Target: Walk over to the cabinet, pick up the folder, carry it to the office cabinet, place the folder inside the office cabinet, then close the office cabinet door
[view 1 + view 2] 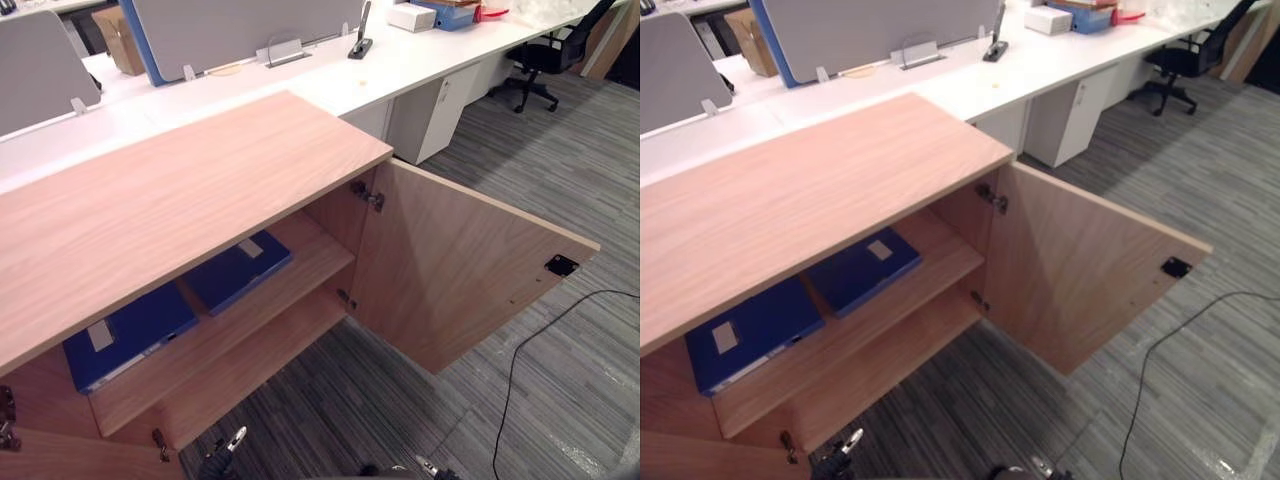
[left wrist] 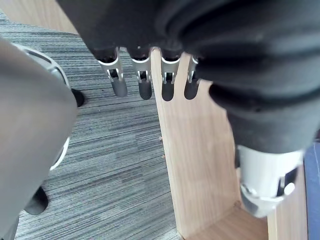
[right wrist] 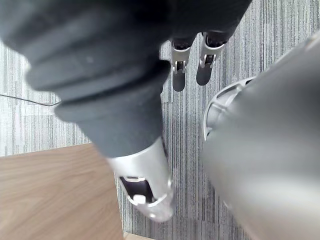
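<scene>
**Folders shelved, door wide open, both robot hands empty**

We see a flat blue folder (image 1: pixel 238 270) and a second blue folder (image 1: pixel 130 335) lying side by side on the upper shelf (image 1: pixel 315 256) of the light wooden office cabinet (image 1: pixel 180 190); which is the task's we cannot tell. The left robot hand (image 2: pixel 144 85) and right robot hand (image 3: pixel 178 77) hang low, fingers straight, holding nothing. The wooden cabinet door (image 1: pixel 450 270) stands swung far out over the grey striped carpet (image 1: pixel 560 160). The risks, we reckon: a push near the metal hinges (image 1: pixel 367 196) would barely move it, and a hard swing could bounce it open.
</scene>
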Available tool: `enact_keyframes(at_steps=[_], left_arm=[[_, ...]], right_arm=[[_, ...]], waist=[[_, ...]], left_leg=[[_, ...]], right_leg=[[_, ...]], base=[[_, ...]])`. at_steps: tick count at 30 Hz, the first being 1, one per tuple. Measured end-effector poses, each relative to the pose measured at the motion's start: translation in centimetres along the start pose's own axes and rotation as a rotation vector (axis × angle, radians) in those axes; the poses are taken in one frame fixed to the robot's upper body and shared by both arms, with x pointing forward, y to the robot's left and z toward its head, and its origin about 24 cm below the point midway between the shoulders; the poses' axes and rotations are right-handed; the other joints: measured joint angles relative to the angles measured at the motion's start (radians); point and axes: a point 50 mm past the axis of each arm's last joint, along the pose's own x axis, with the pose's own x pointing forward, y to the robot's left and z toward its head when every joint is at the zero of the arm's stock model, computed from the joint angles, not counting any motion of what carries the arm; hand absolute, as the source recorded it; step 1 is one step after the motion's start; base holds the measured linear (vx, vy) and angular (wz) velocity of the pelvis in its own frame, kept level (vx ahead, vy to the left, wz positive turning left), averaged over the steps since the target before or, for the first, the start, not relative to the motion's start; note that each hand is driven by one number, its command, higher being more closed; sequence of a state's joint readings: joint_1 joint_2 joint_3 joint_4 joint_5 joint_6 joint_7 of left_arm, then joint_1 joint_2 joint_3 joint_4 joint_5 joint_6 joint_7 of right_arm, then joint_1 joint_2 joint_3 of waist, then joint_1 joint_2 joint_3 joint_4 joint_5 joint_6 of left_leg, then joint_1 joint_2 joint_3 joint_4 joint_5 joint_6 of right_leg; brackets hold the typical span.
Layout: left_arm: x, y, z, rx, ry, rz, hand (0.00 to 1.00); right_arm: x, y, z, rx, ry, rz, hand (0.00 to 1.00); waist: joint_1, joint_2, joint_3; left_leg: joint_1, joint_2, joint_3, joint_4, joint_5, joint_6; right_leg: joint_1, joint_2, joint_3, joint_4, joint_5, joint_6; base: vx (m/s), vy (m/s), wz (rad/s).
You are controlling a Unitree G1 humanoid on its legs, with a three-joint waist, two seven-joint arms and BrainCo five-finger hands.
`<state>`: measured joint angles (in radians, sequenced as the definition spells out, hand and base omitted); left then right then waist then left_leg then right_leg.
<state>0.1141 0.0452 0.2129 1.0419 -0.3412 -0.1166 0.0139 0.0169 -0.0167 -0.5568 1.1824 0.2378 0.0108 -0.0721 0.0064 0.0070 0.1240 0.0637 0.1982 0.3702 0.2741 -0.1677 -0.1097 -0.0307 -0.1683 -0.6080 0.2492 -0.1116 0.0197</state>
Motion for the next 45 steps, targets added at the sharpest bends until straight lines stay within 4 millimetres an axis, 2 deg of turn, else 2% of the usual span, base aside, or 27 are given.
enact_keyframes(at_steps=[1, 2, 3, 4, 6, 7, 8, 10, 13, 16, 19, 22, 23, 25, 29, 30, 31, 32, 33, 34, 35, 36, 39, 45], left_arm=[[0.0, 0.0, 0.2, -0.013, -0.007, 0.001, 0.00], [0.0, 0.1, 0.4, -0.042, -0.019, 0.010, 0.00], [0.0, 0.3, 0.4, -0.067, -0.024, 0.020, 0.00], [-0.1, 0.3, 0.2, -0.097, -0.028, 0.028, 0.00], [-0.1, 0.3, 0.2, -0.104, -0.030, 0.030, 0.00], [-0.2, 0.5, 0.1, -0.110, -0.027, 0.036, 0.00], [-0.2, 0.4, 0.0, -0.106, -0.023, 0.032, 0.00], [-0.2, 0.2, -0.1, -0.109, -0.025, 0.028, 0.00], [-0.3, 0.4, -0.4, -0.083, -0.008, 0.032, 0.00], [-0.3, 0.3, -0.5, -0.070, -0.001, 0.029, 0.00], [-0.3, 0.2, -0.5, -0.060, -0.002, 0.021, 0.00], [-0.3, 0.5, -0.3, -0.057, -0.008, 0.028, 0.00], [-0.4, 0.8, -0.5, -0.054, -0.005, 0.035, 0.00], [-0.4, 1.1, -0.5, -0.064, -0.005, 0.044, 0.00], [-0.7, 1.6, -0.8, -0.071, -0.007, 0.054, 0.00], [-0.9, 2.0, -1.1, -0.066, 0.000, 0.061, 0.00], [-0.9, 2.1, -1.2, -0.064, 0.001, 0.064, 0.00], [-1.0, 2.4, -1.2, -0.058, 0.001, 0.069, 0.00], [-1.0, 2.6, -1.0, -0.062, -0.006, 0.071, 0.00], [-1.1, 2.7, -1.0, -0.061, -0.015, 0.072, 0.00], [-1.3, 2.9, -1.3, -0.063, -0.014, 0.073, 0.00], [-1.7, 3.2, -2.2, -0.053, 0.009, 0.076, 0.00], [-2.2, 4.3, -2.8, -0.025, 0.034, 0.095, 0.00], [-2.3, 3.9, -3.2, -0.052, 0.040, 0.085, 0.00]], right_arm=[[0.0, 0.1, 0.1, 0.001, -0.002, 0.001, 0.00], [0.0, 0.1, 0.2, 0.002, -0.008, 0.000, 0.00], [0.0, 0.2, 0.3, 0.004, -0.008, -0.002, 0.00], [0.0, 0.2, 0.3, 0.005, -0.010, -0.002, 0.00], [0.0, 0.3, 0.4, -0.012, -0.016, 0.003, 0.00], [0.0, 0.4, 0.4, -0.015, -0.020, 0.007, 0.00], [-0.1, 0.2, 0.0, -0.013, -0.015, 0.003, 0.00], [-0.1, 0.1, 0.1, -0.011, -0.019, 0.000, 0.00], [-0.1, 0.4, 0.8, -0.010, -0.047, 0.010, 0.00], [-0.1, 0.9, 1.7, -0.012, -0.079, 0.026, 0.00], [-0.1, 2.2, 3.6, -0.010, -0.144, 0.056, 0.00], [-0.4, 4.9, 6.2, 0.001, -0.207, 0.110, 0.00], [-0.5, 5.7, 7.2, 0.008, -0.230, 0.127, 0.00], [-0.8, 6.0, 8.9, 0.041, -0.279, 0.135, 0.00], [-2.3, 5.9, 15.5, 0.072, -0.490, 0.117, 0.00], [-3.2, 5.9, 18.4, 0.076, -0.575, 0.105, 0.00], [-3.6, 6.0, 19.5, 0.079, -0.604, 0.103, 0.00], [-4.5, 6.1, 21.9, 0.079, -0.667, 0.098, 0.00], [-5.0, 6.1, 23.0, 0.091, -0.695, 0.097, 0.00], [-5.9, 6.1, 25.2, 0.116, -0.734, 0.090, 0.00], [-6.7, 6.0, 27.1, 0.121, -0.765, 0.085, 0.00], [-7.5, 6.4, 28.7, 0.129, -0.784, 0.091, 0.00], [-9.3, 7.8, 31.3, 0.234, -0.798, 0.155, 0.00], [-11.7, 8.7, 34.3, 0.337, -0.781, 0.208, 0.00]], waist=[[0.006, -0.001, 0.006], [0.016, -0.005, 0.022], [0.022, -0.001, 0.025], [0.034, -0.001, 0.025], [0.040, 0.000, 0.025], [0.046, 0.005, 0.019], [0.030, -0.005, 0.010], [0.033, -0.007, 0.004], [0.031, 0.007, 0.001], [0.031, 0.019, 0.001], [0.026, 0.013, -0.006], [0.031, 0.010, -0.008], [0.030, 0.010, -0.008], [0.030, 0.012, -0.009], [0.024, 0.013, -0.013], [0.017, 0.013, -0.015], [0.014, 0.013, -0.015], [0.012, 0.008, -0.015], [0.014, -0.012, -0.005], [0.019, -0.019, 0.001], [0.012, 0.000, -0.006], [0.019, 0.011, -0.009], [0.025, 0.009, -0.006], [0.038, 0.017, 0.045]], left_leg=[[-0.029, 0.013, -0.009, 0.065, -0.014, 0.003], [-0.090, 0.030, -0.050, 0.199, -0.036, 0.012], [-0.117, 0.022, -0.115, 0.246, -0.073, 0.010], [-0.123, -0.010, -0.184, 0.221, -0.107, 0.005], [-0.124, -0.058, -0.260, 0.122, -0.120, 0.007], [-0.092, -0.074, -0.250, 0.073, -0.082, 0.038], [-0.077, -0.092, -0.231, 0.033, -0.070, 0.052], [-0.064, -0.114, -0.186, 0.004, -0.061, 0.064], [-0.008, -0.147, -0.143, -0.040, -0.048, 0.085], [0.032, -0.153, -0.136, -0.047, -0.045, 0.090], [0.044, -0.177, -0.134, -0.064, -0.039, 0.097], [0.036, -0.195, -0.099, -0.088, -0.040, 0.097], [0.035, -0.198, -0.095, -0.092, -0.040, 0.097], [0.036, -0.195, -0.099, -0.093, -0.039, 0.097], [0.038, -0.191, -0.107, -0.093, -0.038, 0.100], [0.035, -0.194, -0.107, -0.087, -0.035, 0.101], [0.028, -0.195, -0.108, -0.074, -0.035, 0.101], [-0.002, -0.207, -0.112, -0.011, -0.035, 0.101], [-0.046, -0.208, -0.123, 0.050, -0.051, 0.103], [-0.077, -0.230, -0.169, 0.008, -0.126, 0.127], [-0.070, -0.223, -0.187, -0.157, -0.059, 0.100], [-0.052, -0.216, -0.172, -0.208, 0.092, 0.110], [-0.079, -0.225, -0.204, -0.191, 0.094, 0.108], [-0.089, -0.211, -0.225, -0.181, 0.094, 0.108]], right_leg=[[-0.001, 0.002, 0.009, -0.004, 0.000, 0.000], [0.004, 0.013, 0.035, -0.020, 0.005, -0.010], [0.008, 0.020, 0.056, -0.034, 0.015, -0.016], [0.012, 0.029, 0.095, -0.047, 0.027, -0.016], [0.011, 0.040, 0.144, -0.058, 0.043, -0.006], [0.005, 0.043, 0.180, -0.072, 0.056, 0.014], [0.015, 0.040, 0.194, -0.113, 0.086, 0.035], [0.002, 0.025, 0.223, -0.142, 0.122, 0.048], [-0.021, -0.010, 0.261, -0.094, 0.124, 0.050], [-0.039, -0.034, 0.245, 0.004, 0.117, 0.039], [-0.067, -0.060, 0.193, 0.046, 0.111, 0.039], [-0.070, -0.054, 0.201, -0.027, 0.113, 0.042], [-0.058, -0.045, 0.200, -0.071, 0.123, 0.055], [-0.032, -0.029, 0.200, -0.130, 0.145, 0.070], [-0.005, -0.009, 0.200, -0.194, 0.169, 0.067], [0.001, -0.009, 0.200, -0.209, 0.175, 0.066], [0.001, -0.012, 0.200, -0.211, 0.175, 0.065], [0.002, -0.033, 0.200, -0.212, 0.181, 0.058], [0.004, -0.059, 0.200, -0.211, 0.182, 0.056], [0.007, -0.095, 0.200, -0.206, 0.183, 0.058], [0.007, -0.090, 0.193, -0.207, 0.183, 0.058], [0.010, -0.091, 0.196, -0.211, 0.184, 0.059], [0.006, -0.099, 0.192, -0.207, 0.193, 0.047], [0.012, -0.084, 0.169, -0.207, 0.193, 0.046]], base=[[-0.01, -0.007, -0.37], [-0.01, 0.022, -0.51], [-0.01, 0.078, -0.77], [0.00, 0.109, -0.77], [0.00, 0.131, -0.96], [0.02, 0.163, -0.92], [0.09, 0.187, -0.82], [0.17, 0.187, -0.48], [0.15, 0.178, -0.53], [0.10, 0.184, -0.32], [0.05, 0.139, -0.10], [0.03, 0.100, -0.42], [0.05, 0.047, -0.31], [0.04, 0.028, -0.13], [0.03, 0.023, -0.07], [0.04, 0.037, -0.04], [0.04, 0.059, 0.01], [0.03, 0.076, 0.07], [0.00, 0.128, 0.16], [-0.04, 0.149, 0.25], [-0.04, 0.172, 0.17], [0.01, 0.152, 0.14], [0.06, 0.082, 0.25], [0.02, -0.009, 0.08]])
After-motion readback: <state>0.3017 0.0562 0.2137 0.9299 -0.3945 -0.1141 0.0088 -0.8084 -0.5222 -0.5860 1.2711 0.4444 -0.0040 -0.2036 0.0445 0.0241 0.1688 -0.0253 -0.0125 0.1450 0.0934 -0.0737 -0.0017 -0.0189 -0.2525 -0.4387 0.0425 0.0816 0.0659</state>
